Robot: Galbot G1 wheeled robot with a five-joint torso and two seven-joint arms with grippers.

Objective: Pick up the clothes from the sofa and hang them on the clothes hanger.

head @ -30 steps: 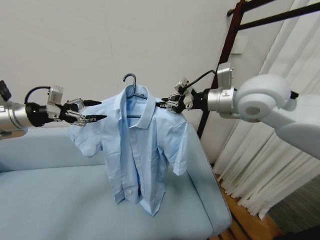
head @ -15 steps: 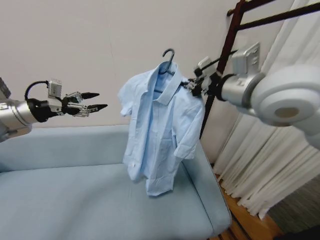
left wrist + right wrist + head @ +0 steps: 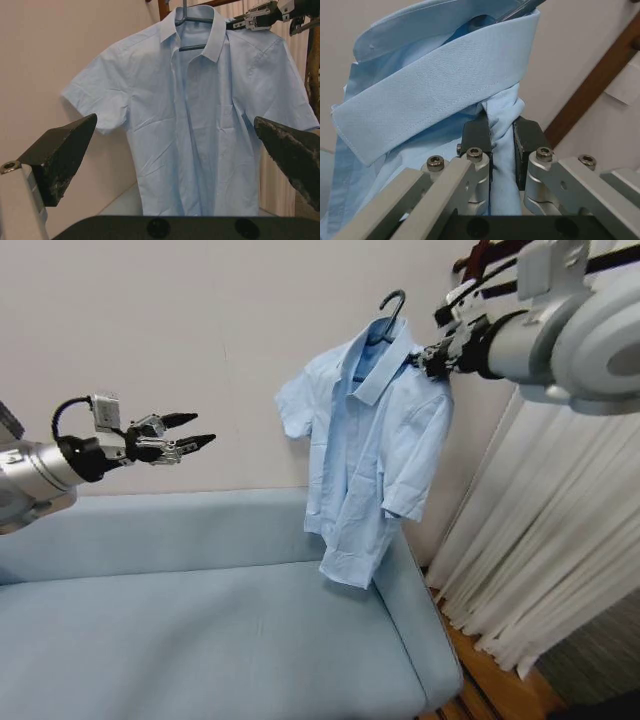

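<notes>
Blue sofa [image 3: 200, 630]: nearest furniture in the head view. Its long seat lies bare from the left edge across to its right end, with the backrest along the wall.
Wooden floor [image 3: 488, 682]: a narrow strip between the sofa's right end and the curtain hem.
Left gripper [image 3: 203, 428]: held in the air above the backrest on the robot's left. Its dark fingers are spread wide with nothing between them, and open air separates them from the shirt.
Shirt [image 3: 375, 440]: light blue, short-sleeved and buttoned, on a hanger. It is held up in the air over the sofa's right end, in front of the wall. One sleeve juts toward the left gripper, and the hem hangs low by the backrest corner; whether it brushes the sofa cannot be told.
Right gripper [image 3: 425, 358]: high on the robot's right, clenched on the shirt's shoulder just beside the collar. In the right wrist view a fold of cloth is pinched between its two black pads [image 3: 477, 136].
Hanger hook [image 3: 393, 302]: dark metal, rising from the collar, free in the air and apart from the rack.
Rack [image 3: 478, 258]: dark wooden post and rails at the upper right, behind the right arm.
Curtain [image 3: 545, 550]: white folds down the right side, close to the sofa's end.
Wall [image 3: 200, 320]: plain and pale behind everything.
Wall plate [image 3: 624, 84]: pale patch beside the rack post; any marking on it is too small to tell.
</notes>
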